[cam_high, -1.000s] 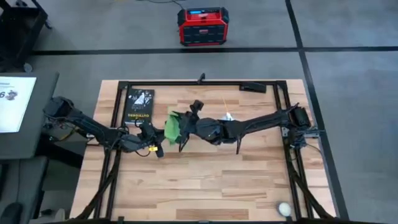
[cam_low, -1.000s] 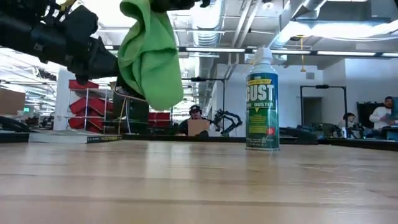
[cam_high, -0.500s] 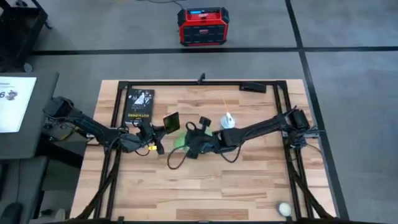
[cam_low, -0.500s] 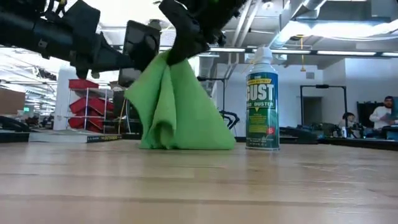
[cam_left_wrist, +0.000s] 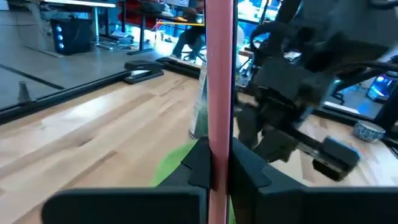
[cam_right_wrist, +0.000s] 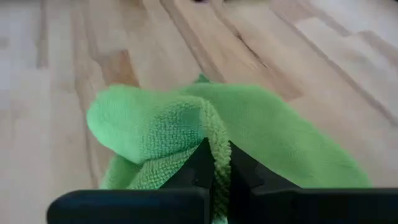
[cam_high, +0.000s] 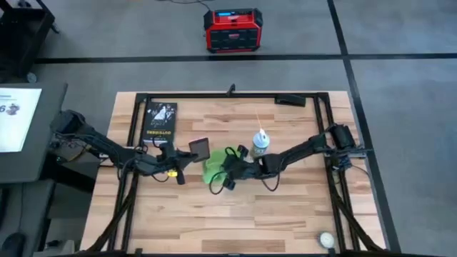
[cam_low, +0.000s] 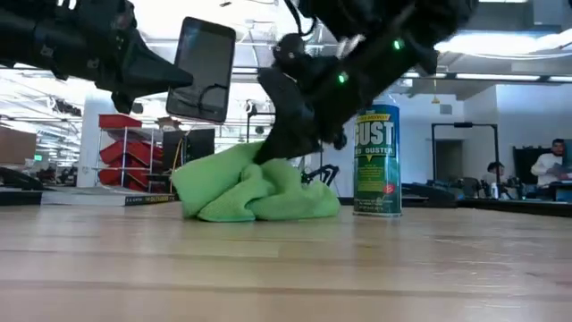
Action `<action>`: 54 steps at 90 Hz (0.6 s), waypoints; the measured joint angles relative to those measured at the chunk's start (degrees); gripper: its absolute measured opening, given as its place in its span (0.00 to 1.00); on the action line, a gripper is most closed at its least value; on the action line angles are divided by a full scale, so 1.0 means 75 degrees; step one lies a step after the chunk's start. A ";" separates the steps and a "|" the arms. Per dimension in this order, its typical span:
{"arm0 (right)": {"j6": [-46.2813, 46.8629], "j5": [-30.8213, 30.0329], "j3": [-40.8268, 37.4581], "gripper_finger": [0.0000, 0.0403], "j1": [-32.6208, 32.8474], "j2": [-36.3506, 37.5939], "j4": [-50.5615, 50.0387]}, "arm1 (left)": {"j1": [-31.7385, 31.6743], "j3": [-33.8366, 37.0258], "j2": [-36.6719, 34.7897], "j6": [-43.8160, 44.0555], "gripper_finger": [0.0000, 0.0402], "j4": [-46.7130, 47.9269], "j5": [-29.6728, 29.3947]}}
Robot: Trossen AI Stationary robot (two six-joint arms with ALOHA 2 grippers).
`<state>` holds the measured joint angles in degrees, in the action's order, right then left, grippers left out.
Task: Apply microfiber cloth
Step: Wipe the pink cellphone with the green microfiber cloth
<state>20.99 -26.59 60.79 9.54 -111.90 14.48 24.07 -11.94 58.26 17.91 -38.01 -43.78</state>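
The cloth (cam_low: 255, 190) is lying crumpled on the table (cam_high: 285, 207), near the can (cam_low: 376, 159); soft and light, it is sagging, best pinched at a fold. The right gripper (cam_right_wrist: 214, 168) is clamping one fold between its fingers. The left gripper (cam_left_wrist: 214, 165) is gripping the phone (cam_low: 206, 69) above it.

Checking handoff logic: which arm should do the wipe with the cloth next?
Right. The right gripper is already pinched on the microfiber cloth, which lies bunched on the table. The left gripper is busy holding the phone up.
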 joint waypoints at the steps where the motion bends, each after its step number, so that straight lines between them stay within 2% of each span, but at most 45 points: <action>1: 0.0000 0.0000 -0.0070 0.00 -0.0023 0.0000 0.0078 | 0.0011 0.0000 -0.0008 -0.0014 0.01 -0.0008 0.0001; 8: 0.0017 0.0032 -0.0479 0.00 -0.0197 -0.0006 0.0575 | 0.0071 0.0001 -0.0108 -0.0099 0.01 0.0032 0.0004; 32: -0.0048 0.0926 -0.1358 0.00 -0.0807 0.0023 0.2563 | 0.0090 0.0000 -0.0771 -0.0092 0.01 0.0832 0.0000; 54: -0.0388 0.0957 -0.1357 0.00 -0.0414 0.0086 0.2710 | 0.0090 0.0000 -0.0991 -0.0022 0.01 0.1255 -0.0001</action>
<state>18.09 -19.41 50.61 6.44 -111.25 34.80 24.75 -11.94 50.83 17.75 -28.59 -43.79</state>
